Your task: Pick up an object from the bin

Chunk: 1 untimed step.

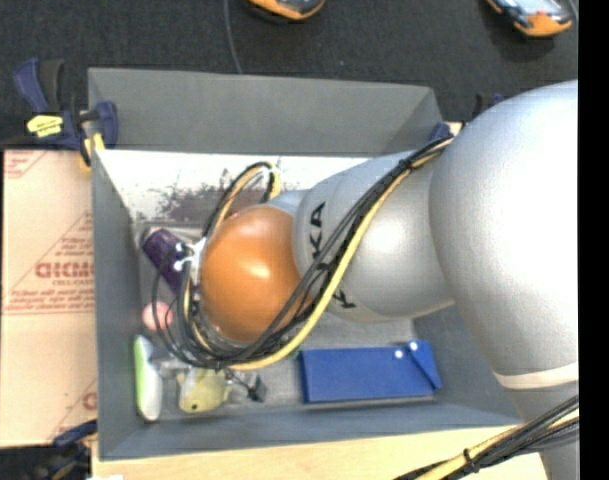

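My gripper [230, 378] is low in the bin's front left corner, mostly hidden under the arm's orange cover. Right beneath it lies a small pale yellow thing [200, 394], touching or nearly touching it. A white and light green oblong thing [146, 378] lies just left of that, along the left wall. Further back, a pink thing [155, 316] peeks out beside the cover. A purple thing [165, 249] lies behind it.
A flat blue box [369, 373] lies along the front wall, to the right of the gripper. The thick silver arm and its cables cover the middle and right of the bin. The left and front walls are close to the gripper.
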### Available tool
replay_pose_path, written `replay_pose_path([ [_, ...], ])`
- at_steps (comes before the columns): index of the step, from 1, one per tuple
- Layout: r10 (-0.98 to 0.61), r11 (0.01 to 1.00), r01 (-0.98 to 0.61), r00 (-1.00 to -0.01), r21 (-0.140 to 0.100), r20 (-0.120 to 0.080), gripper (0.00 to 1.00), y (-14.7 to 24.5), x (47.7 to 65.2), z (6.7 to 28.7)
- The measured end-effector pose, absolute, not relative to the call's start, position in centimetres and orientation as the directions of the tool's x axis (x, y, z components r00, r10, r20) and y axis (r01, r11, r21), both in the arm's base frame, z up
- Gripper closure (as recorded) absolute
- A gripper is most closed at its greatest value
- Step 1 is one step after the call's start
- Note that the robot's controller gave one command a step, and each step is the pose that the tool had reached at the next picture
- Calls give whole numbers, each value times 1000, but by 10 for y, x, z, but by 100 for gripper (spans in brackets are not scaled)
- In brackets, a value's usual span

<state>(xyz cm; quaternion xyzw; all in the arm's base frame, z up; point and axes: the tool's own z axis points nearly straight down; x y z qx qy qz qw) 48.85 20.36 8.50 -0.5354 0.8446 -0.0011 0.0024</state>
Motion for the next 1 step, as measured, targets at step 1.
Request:
replay_pose_path([
  [1, -830, 558, -830, -558, 2, -5, 100, 203, 495, 72],
])
